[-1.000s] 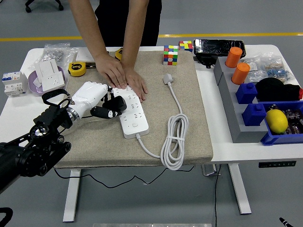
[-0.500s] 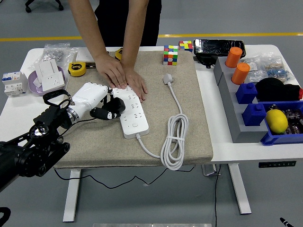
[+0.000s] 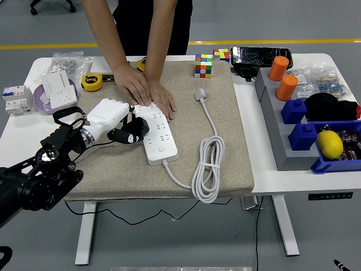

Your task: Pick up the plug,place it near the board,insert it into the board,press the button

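Little has shifted since the earlier frames: our left hand (image 3: 115, 121) has drifted a touch toward nine o'clock and sits at almost the same spot, and the person's hands have not moved. Starting at nine o'clock, our left arm reaches in from the lower left corner over the beige mat (image 3: 186, 169), and the white hand has its fingers curled around a black plug (image 3: 137, 125), which we hold just at the left edge of the white power strip (image 3: 155, 131); whether its prongs are seated in a socket we cannot tell. The plug's body lies roughly crosswise to the strip, its front pointing toward three o'clock. The strip's long axis runs from about eleven o'clock to five o'clock, with its button end nearer us and its cord leaving that end. At the strip's far end, toward twelve o'clock, the person's two hands (image 3: 148, 93) press flat, overlapping, on the strip and mat. Further toward three o'clock the strip's own white cord (image 3: 207, 169) lies coiled, its white plug head (image 3: 200, 94) pointing toward eleven o'clock.
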{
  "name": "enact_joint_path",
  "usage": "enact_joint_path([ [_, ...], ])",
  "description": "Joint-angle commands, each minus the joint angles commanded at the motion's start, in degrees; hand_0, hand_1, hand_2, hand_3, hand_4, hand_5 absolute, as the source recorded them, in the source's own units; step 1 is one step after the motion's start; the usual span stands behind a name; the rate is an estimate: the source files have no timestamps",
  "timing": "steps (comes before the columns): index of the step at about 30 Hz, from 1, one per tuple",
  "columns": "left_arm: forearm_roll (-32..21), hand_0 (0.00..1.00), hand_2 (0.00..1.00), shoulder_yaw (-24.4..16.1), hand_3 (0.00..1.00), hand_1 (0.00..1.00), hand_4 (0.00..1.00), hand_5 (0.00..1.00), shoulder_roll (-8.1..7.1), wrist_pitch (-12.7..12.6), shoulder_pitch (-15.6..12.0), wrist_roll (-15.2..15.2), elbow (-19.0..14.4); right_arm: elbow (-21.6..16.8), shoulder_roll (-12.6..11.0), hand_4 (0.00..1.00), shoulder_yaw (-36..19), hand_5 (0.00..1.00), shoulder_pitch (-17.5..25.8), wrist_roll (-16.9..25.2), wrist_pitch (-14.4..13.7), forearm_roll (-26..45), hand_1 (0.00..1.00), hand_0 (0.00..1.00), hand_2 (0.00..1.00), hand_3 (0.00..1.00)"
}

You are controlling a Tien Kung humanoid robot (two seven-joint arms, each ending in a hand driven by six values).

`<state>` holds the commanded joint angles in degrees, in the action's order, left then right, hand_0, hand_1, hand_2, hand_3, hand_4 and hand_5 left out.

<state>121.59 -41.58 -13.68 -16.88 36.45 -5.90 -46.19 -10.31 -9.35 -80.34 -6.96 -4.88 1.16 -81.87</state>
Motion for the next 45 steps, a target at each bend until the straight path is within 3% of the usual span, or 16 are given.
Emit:
enact_joint_path([
  [29,0.32,0.518,0.296,0.59,0.339,0.415,0.439,0.002,0.29,1.44,0.65,0.13,0.55,0.0,-0.01,0.998,-0.28,0.922,-0.26,0.11,-0.02,-0.1,0.754,0.82,0.753,0.792],
  [30,0.14,0.579,0.473,0.55,0.455,0.575,0.702,0.087,0.25,1.74,0.66,0.05,0.58,0.0,-0.01,0.998,-0.32,0.922,-0.25,0.12,-0.03,-0.15,0.754,0.82,0.752,0.792],
  [35,-0.9,0.579,0.473,0.51,0.455,0.575,0.702,0.087,0.13,2.82,0.57,-0.34,0.82,0.0,-0.02,0.998,-0.46,0.922,-0.19,0.12,-0.01,-0.31,0.754,0.82,0.752,0.792],
  [36,-1.19,0.715,0.737,0.49,0.601,0.79,0.888,0.181,0.13,2.97,0.52,-0.46,0.85,0.0,-0.02,0.998,-0.47,0.922,-0.17,0.12,0.01,-0.32,0.754,0.821,0.752,0.792],
  [41,-1.82,0.715,0.737,0.35,0.601,0.79,0.888,0.181,0.11,3.5,0.44,-0.7,0.9,0.0,-0.03,0.998,-0.4,0.922,-0.15,0.1,0.07,-0.28,0.754,0.821,0.752,0.792],
  [42,-1.87,0.751,0.782,0.35,0.769,0.836,0.94,0.219,0.11,3.54,0.44,-0.71,0.91,0.0,-0.03,0.998,-0.38,0.921,-0.15,0.11,0.07,-0.26,0.753,0.82,0.752,0.792],
  [45,-1.91,0.751,0.782,0.4,0.769,0.836,0.94,0.219,0.04,3.78,0.36,-0.75,0.92,0.0,-0.07,0.998,-0.45,0.921,-0.1,0.11,0.05,-0.35,0.753,0.82,0.752,0.792],
])
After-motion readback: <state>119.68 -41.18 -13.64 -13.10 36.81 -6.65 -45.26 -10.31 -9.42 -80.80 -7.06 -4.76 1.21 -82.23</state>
